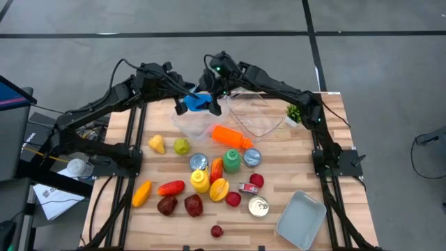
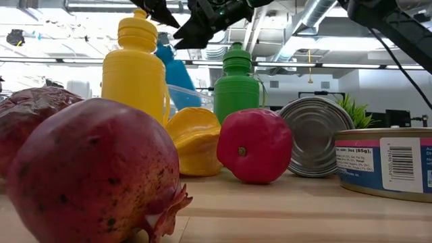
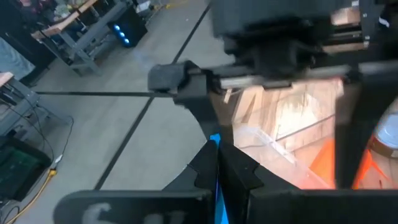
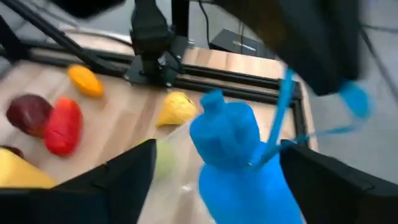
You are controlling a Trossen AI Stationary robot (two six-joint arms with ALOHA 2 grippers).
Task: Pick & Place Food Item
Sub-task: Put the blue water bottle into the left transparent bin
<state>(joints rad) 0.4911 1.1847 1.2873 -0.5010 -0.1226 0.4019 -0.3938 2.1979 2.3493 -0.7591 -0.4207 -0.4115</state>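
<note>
A blue plastic bottle [image 1: 199,102] hangs at the far middle of the table, over a clear plastic bin [image 1: 192,125]. My left gripper [image 1: 182,106] stands on the bottle's left and is shut on the thin blue strap that runs up from it. My right gripper [image 4: 217,154] is open. Its two fingers stand on either side of the bottle's body [image 4: 233,155], with a gap showing at one finger [image 4: 134,168]. Whether the other finger [image 4: 311,177] touches the bottle I cannot tell. The bottle's blue cap [image 4: 356,99] is on its top. My left gripper pinches the bottle's thin blue strap [image 3: 215,143] between its two shut fingers. The strap [image 4: 282,112] runs from the gripper down to the bottle's shoulder, and the bottle hangs below the fingers, clear of the tabletop.
A second clear container [image 1: 254,115] and a small green plant [image 1: 293,111] lie at the far right. Orange [image 1: 232,137], green [image 1: 231,160] and yellow [image 1: 200,180] bottles, several cans and fruits fill the middle. A grey tray [image 1: 301,219] sits near right.
</note>
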